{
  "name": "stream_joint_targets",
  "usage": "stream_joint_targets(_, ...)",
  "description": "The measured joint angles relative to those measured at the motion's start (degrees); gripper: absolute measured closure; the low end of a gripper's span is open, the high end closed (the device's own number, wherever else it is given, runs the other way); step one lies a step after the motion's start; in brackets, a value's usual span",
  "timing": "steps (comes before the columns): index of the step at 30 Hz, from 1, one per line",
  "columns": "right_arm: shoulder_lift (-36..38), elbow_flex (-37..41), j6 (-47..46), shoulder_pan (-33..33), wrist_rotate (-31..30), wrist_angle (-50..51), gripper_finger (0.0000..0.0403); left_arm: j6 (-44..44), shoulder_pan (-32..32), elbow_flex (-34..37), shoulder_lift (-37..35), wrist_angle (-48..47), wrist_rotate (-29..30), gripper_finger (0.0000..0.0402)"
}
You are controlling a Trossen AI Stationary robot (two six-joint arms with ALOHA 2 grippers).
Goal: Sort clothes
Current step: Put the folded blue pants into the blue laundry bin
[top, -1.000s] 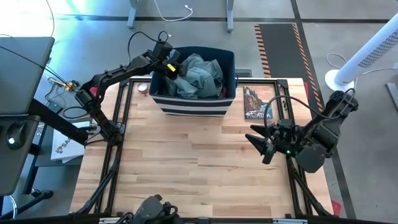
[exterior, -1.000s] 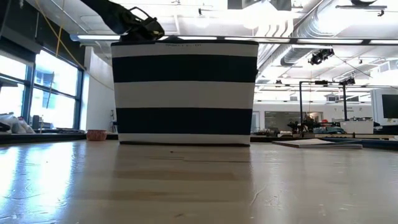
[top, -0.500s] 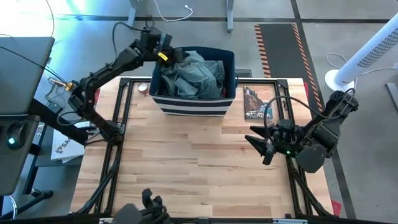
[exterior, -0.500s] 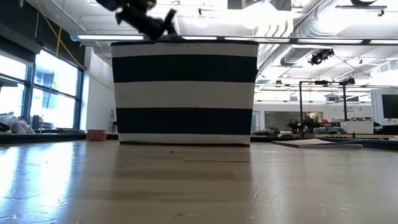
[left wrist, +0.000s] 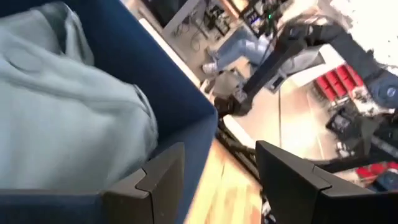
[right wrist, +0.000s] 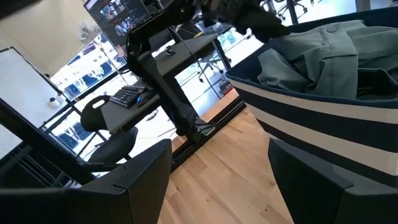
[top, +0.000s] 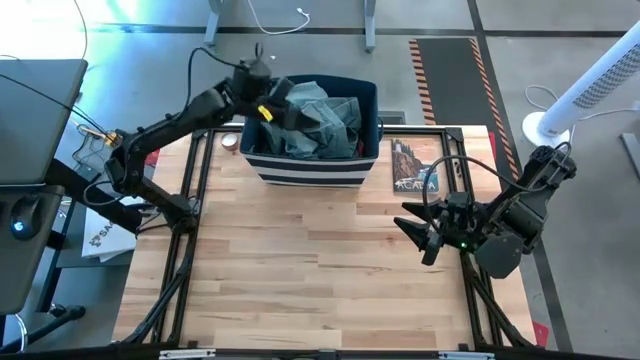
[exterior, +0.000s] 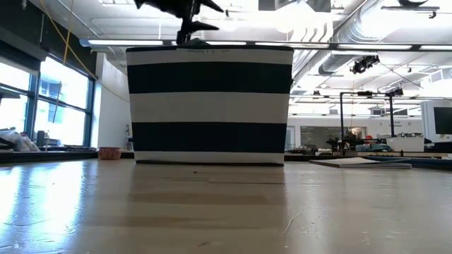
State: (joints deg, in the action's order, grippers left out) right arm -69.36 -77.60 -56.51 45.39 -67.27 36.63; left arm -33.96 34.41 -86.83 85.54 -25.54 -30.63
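The striped navy bin [top: 310,165] is the landmark; it stands at the far side of the wooden table [top: 320,270]. Inside the bin lies a heap of clothes, and on top is the grey-green shirt [top: 318,122], crumpled and filling most of the opening. In the right wrist view the same shirt [right wrist: 323,53] rises a little above the rim of the bin [right wrist: 323,118].

The left gripper [top: 275,103] is above the left part of the bin, just over the edge of the shirt. In the left wrist view its two dark fingers [left wrist: 163,180] stand apart with a clear gap between them, and nothing is between them; the shirt [left wrist: 68,118] is beside them, inside the blue wall of the bin [left wrist: 168,93]. In the low view the gripper [exterior: 187,10] is seen above the top rim of the bin [exterior: 210,106].

The right gripper [top: 415,228] waits over the table, well apart from the bin, at the near right side of it. Its fingers [right wrist: 146,180] are spread wide and hold nothing.

Just to the right of the bin a booklet [top: 414,165] lies flat on the table. A small round object [top: 230,142] is at the left side of the bin.
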Motion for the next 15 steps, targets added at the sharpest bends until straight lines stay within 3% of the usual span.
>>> stream_joint_targets(10,0.0,0.0,-0.2,0.0,0.0,-0.2,0.0140,-0.8,-3.5,3.2,5.1,-3.1,3.3,0.0209)
stream_joint_targets(15,0.0,0.0,-0.4,0.0,0.1,-0.9,0.0140,2.2,-2.8,7.3,8.4,-4.1,10.8,0.0209)
